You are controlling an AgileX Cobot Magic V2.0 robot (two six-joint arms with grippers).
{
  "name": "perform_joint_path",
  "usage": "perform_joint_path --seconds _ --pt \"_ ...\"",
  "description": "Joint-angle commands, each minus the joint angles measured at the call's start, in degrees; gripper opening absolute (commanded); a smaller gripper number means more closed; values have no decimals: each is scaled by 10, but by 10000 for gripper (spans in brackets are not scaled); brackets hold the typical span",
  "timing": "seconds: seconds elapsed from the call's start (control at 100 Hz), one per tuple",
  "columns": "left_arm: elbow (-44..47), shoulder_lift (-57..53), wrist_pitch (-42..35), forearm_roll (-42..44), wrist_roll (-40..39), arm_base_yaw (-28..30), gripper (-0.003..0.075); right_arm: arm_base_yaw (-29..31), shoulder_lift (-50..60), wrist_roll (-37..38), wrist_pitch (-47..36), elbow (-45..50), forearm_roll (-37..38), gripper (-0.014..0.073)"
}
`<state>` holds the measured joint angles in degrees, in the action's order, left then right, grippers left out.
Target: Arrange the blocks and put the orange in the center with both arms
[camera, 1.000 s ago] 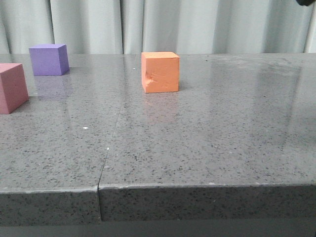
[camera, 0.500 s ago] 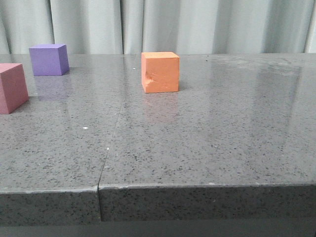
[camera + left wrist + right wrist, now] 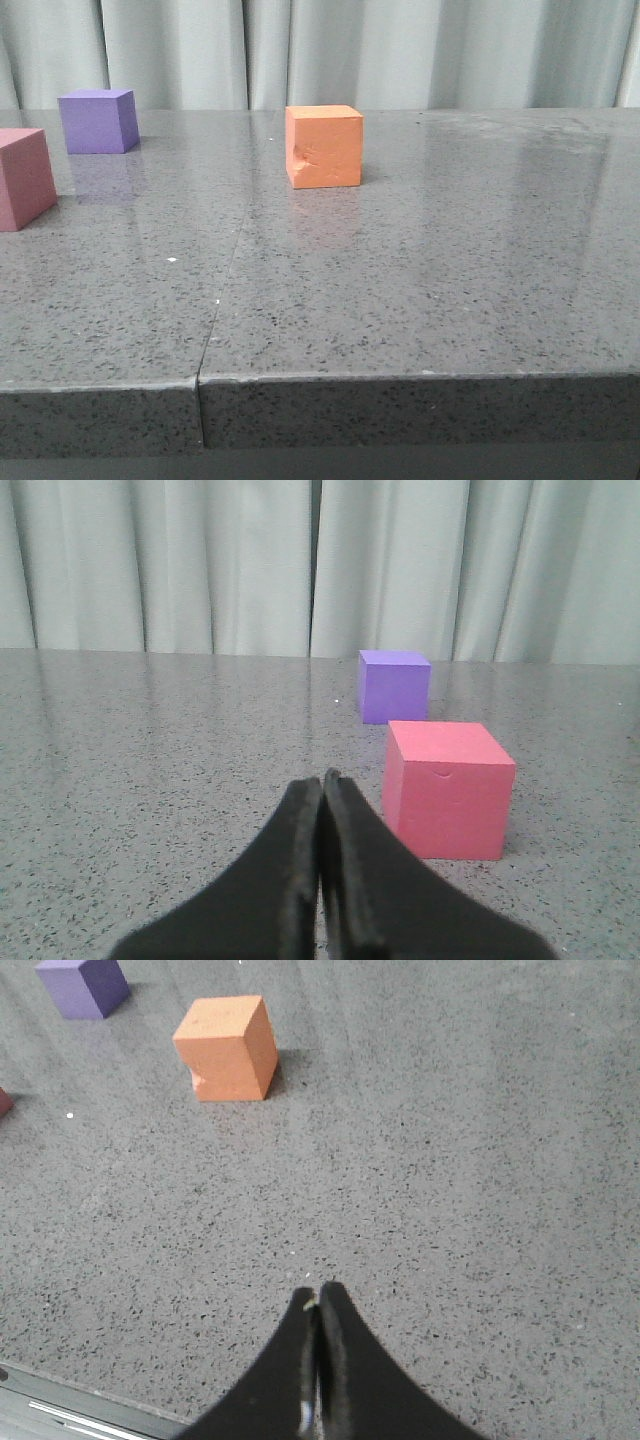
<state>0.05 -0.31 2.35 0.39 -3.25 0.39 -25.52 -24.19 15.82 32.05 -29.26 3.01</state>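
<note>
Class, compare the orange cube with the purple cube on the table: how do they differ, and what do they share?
The orange cube has a gouged dent on its front face; the purple cube looks unmarked. In the front view the orange cube sits near the middle, the purple cube far left and farther back. Both are matte cubes resting flat, untouched.

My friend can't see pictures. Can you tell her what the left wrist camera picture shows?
A black left pincer, shut with nothing in it, points across a grey speckled table. Just past its tip and a little to one side sits a pink-red cube. A purple cube sits farther back, with pale curtains behind the table.
</note>
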Motion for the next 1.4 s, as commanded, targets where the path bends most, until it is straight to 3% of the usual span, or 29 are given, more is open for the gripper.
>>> perform_joint_path --seconds 0.0,0.19,0.37,0.97,1.28,1.39 --pt "3 -16 -51 -4 -1 0 -20 1 8 -6 -46 -12 9 -60" --pt "-58 -11 -15 -7 -2 0 -20 1 8 -6 -45 -10 9 -60" --pt "-145 35 83 -7 -2 0 -20 1 8 -6 -45 -10 9 -60" --pt "-434 373 326 -30 9 0 -20 1 8 -6 -45 -10 9 -60" --pt "-552 541 341 -116 105 0 -11 1 8 -6 -45 -10 9 -60" --pt "-592 590 350 -151 164 0 85 1 8 -6 -45 -10 9 -60"
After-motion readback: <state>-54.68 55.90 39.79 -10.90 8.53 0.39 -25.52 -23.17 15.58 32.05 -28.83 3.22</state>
